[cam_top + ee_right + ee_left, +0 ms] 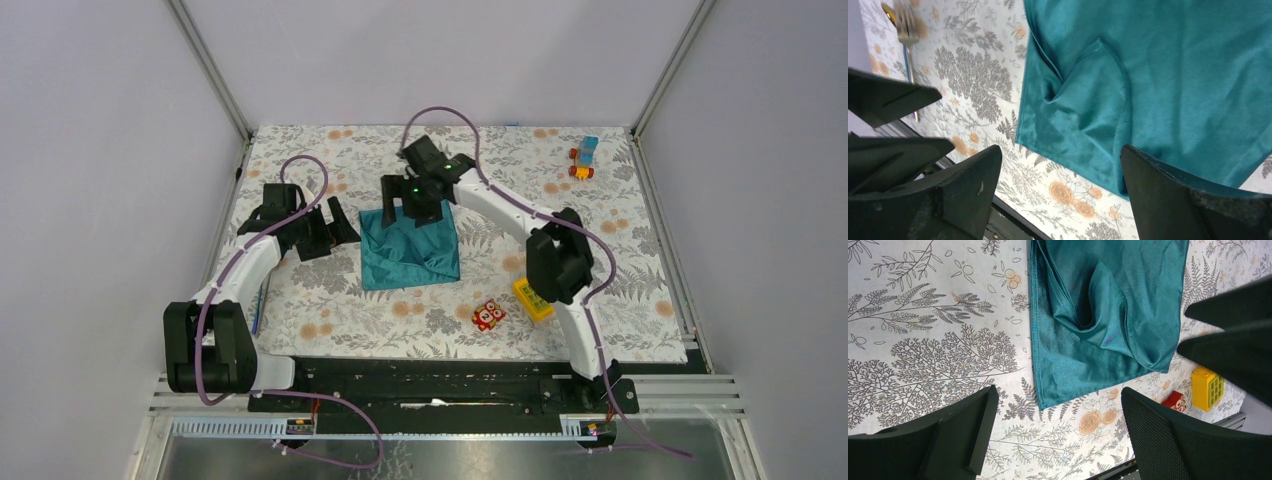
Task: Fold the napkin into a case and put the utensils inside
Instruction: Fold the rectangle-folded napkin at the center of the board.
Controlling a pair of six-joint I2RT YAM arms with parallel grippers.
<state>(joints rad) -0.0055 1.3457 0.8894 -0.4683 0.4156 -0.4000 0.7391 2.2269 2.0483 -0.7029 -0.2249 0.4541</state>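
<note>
The teal napkin (410, 255) lies on the flowered table, folded to a rough square with a loose rumpled flap across its middle (1108, 315) (1158, 75). The case is still to be folded from it. My right gripper (412, 205) hovers over the napkin's far edge, open, with nothing between its fingers (1060, 185). My left gripper (335, 225) stands open just left of the napkin, above bare cloth pattern (1058, 425). Of the utensils, a fork (907, 30) with a thin blue handle lies at the table's left side, seen as a blue line (262, 300) beside the left arm.
A red owl toy (488, 315) and a yellow gridded block (532, 299) sit near the front, right of the napkin, under the right arm. A small blue and orange toy (584, 158) stands at the far right corner. Frame posts and walls bound the table.
</note>
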